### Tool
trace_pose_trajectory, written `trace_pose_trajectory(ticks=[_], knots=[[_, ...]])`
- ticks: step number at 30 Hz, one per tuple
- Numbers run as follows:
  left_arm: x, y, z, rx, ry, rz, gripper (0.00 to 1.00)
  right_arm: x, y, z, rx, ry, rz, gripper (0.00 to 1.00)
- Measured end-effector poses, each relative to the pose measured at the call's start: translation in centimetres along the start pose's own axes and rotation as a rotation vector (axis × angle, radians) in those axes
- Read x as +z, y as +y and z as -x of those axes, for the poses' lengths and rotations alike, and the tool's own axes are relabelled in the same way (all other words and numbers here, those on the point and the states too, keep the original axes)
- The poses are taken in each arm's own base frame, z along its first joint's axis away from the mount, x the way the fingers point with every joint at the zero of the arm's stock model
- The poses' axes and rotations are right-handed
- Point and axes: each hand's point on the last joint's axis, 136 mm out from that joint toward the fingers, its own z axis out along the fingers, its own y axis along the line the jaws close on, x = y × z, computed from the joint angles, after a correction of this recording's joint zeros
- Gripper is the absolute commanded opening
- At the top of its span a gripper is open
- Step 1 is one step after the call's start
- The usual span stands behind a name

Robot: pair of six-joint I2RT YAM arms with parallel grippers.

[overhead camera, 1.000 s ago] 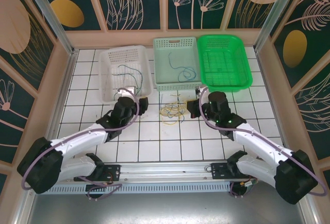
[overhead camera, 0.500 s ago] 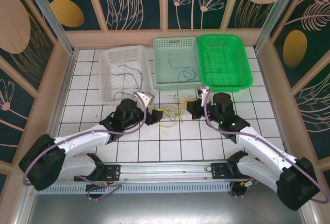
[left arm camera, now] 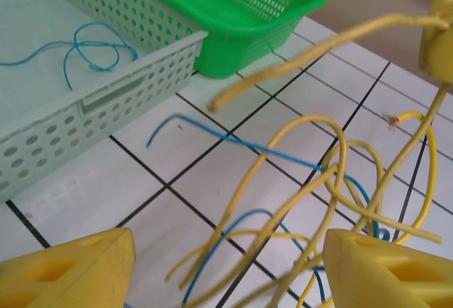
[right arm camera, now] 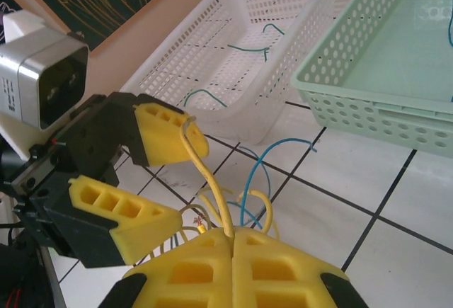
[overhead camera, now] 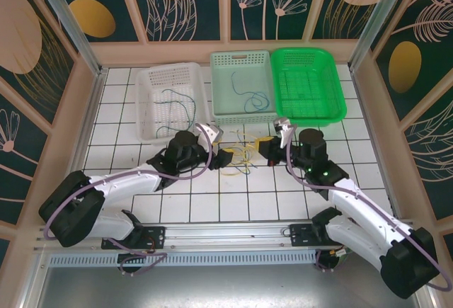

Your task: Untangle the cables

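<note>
Cable (right arm camera: 209, 180) (yellow) stretches leftward, pinched by right gripper (right arm camera: 232, 243); left gripper (left arm camera: 226, 272) spread, empty.

We look down on the whole table (overhead camera: 212, 202) from above and behind the arms (overhead camera: 120, 184). Our wrist cameras sit low and close, facing each other across the yellow cables (left arm camera: 325, 46), both catching the mint basket (right arm camera: 354, 95)

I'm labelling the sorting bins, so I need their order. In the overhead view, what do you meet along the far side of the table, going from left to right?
white basket → pale green basket → bright green basket
</note>
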Motion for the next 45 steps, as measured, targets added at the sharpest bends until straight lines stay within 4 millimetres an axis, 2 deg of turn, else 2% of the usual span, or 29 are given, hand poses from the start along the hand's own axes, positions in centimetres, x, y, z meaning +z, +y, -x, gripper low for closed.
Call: trace_pose_trajectory(ticks=[4,12,14,17,19,23,28,32,38,45], knots=[[0.6,-0.3,0.5,0.022,-0.002,-0.019,0.7,-0.6,0.2,0.5,-0.002,-0.017,0.015,0.0],[2.0,-0.7,-1.3,0.025,0.056,-0.074,0.66,-0.9,0.6,0.8,0.001,-0.025,0.048,0.0],[2.2,-0.8,-1.2,0.028,0.055,-0.08,0.56,-0.9,0.7,0.9,0.002,-0.029,0.05,0.0],[2.5,-0.9,-0.9,0.034,0.046,-0.086,0.31,-1.0,0.6,1.0,0.009,-0.033,0.048,0.0],[2.5,-0.9,-0.6,0.034,0.034,-0.087,0.18,-1.2,0.5,1.2,0.014,-0.042,0.043,0.0],[2.5,-0.9,-0.2,0.025,0.02,-0.086,0.1,-1.9,0.0,1.6,0.029,-0.071,0.013,0.0],[2.5,-0.8,-0.2,0.02,0.016,-0.08,0.07,-3.0,-1.8,2.2,0.079,-0.113,-0.073,0.0],[2.2,-0.5,-0.4,0.02,0.013,-0.062,0.05,-4.6,-3.0,3.1,0.11,-0.177,-0.154,0.0],[2.1,-0.1,-0.5,0.021,0.013,-0.029,0.02,-7.6,-3.0,4.9,0.123,-0.299,-0.217,0.0],[2.0,1.0,-1.6,0.026,0.054,0.027,0.0,-8.9,-4.4,3.8,0.19,-0.276,-0.331,0.0]])
